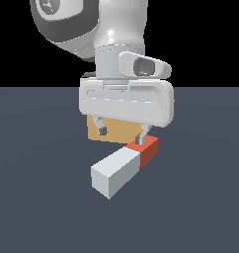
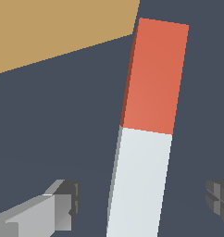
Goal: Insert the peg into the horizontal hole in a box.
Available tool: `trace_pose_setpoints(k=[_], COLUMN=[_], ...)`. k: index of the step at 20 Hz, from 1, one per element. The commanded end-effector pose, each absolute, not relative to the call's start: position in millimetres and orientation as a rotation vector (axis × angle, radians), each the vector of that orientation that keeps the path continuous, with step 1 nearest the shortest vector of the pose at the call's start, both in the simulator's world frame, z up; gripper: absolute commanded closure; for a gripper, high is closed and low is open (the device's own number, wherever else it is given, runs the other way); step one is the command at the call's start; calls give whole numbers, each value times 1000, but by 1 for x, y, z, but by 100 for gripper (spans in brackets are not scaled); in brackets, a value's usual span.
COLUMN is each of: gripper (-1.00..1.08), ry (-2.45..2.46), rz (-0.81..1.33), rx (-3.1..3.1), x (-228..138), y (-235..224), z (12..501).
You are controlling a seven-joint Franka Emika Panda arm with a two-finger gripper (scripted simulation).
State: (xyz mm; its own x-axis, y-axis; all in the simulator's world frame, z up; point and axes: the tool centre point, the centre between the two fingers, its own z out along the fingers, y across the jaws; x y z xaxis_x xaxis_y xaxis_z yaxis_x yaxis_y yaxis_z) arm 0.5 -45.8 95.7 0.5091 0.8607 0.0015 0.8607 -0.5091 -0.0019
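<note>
- Grey-white along about half of its length, the peg lies flat on the dark slate floor, its orange-red end pointing away toward the far side and the exterior view's right, its pale end nearest that camera.
- Tan and plain, the box sits just beyond the peg's red end, largely hidden behind the arm's white hand; the hole cannot be made out in either view.
- Above the peg hangs the gripper, fingers spread wide apart and holding nothing.
- From the wrist view, the peg runs between the two fingertips with floor showing on both sides, so neither pad touches it.
- Near the red end, the box's corner stands close to it.
</note>
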Motion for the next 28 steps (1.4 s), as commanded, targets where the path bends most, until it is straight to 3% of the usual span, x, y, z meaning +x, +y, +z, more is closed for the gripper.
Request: trace_pose_setpoints(k=[1, 16, 28], gripper=[-92, -92, -92], ry=[-1477, -1351, -1347], rz=[-1, 1, 0], rx=[-2772, -2837, -2838], x=[1, -1, -2], y=[-52, -62, -62], z=[88, 71, 25])
